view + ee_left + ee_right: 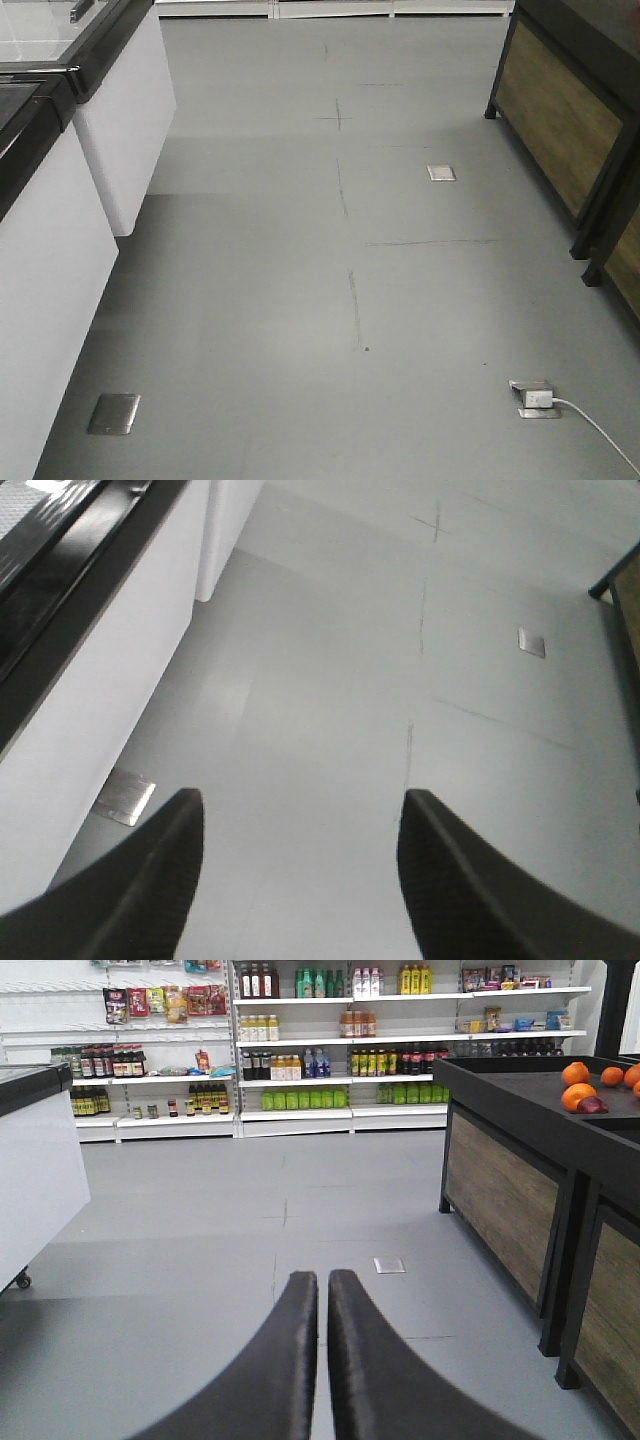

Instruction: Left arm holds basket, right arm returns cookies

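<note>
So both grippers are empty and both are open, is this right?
Not fully: the right gripper is shut, its fingertips nearly touching, as the right wrist view shows. The left gripper is open, and both are empty.

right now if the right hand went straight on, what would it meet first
Nothing close: the shut right hand points down an open aisle of grey floor. First in line looks to be the far bottle shelves, though depth is unclear; the wooden stand sits off to its right.

Three floor plates [441, 172] (one cabled) — two white cabinets [125, 130].
</note>
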Robot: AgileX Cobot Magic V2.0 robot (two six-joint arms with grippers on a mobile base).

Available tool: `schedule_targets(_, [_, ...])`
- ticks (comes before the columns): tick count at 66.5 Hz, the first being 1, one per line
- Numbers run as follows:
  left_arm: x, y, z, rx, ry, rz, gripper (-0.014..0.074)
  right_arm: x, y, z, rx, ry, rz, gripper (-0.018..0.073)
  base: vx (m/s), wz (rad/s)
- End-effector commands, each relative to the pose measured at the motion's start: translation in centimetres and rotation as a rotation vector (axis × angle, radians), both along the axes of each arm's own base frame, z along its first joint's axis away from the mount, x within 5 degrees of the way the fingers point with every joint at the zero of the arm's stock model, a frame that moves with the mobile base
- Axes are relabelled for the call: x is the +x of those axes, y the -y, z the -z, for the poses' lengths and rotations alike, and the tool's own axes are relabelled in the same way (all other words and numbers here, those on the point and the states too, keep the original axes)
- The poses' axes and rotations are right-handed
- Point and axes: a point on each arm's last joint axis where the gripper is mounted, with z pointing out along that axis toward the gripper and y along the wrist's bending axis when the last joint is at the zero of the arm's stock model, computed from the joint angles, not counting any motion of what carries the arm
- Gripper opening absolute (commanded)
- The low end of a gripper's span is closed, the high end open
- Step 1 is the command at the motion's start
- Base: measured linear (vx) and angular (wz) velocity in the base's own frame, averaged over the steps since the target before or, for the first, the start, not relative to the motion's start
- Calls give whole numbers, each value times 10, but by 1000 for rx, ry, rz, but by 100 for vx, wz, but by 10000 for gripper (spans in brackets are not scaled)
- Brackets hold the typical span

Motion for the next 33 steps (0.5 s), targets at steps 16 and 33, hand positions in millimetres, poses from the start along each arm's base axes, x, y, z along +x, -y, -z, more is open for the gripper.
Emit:
schedule_targets(16, [7, -67, -42, -256, 138, -223, 418, 0, 0, -2, -23, 74, 5, -6, 0, 0])
schedule_targets(33, [-21, -120, -81, -407, 361, -370, 418, 0, 0, -2, -23, 74, 5, -6, 0, 0])
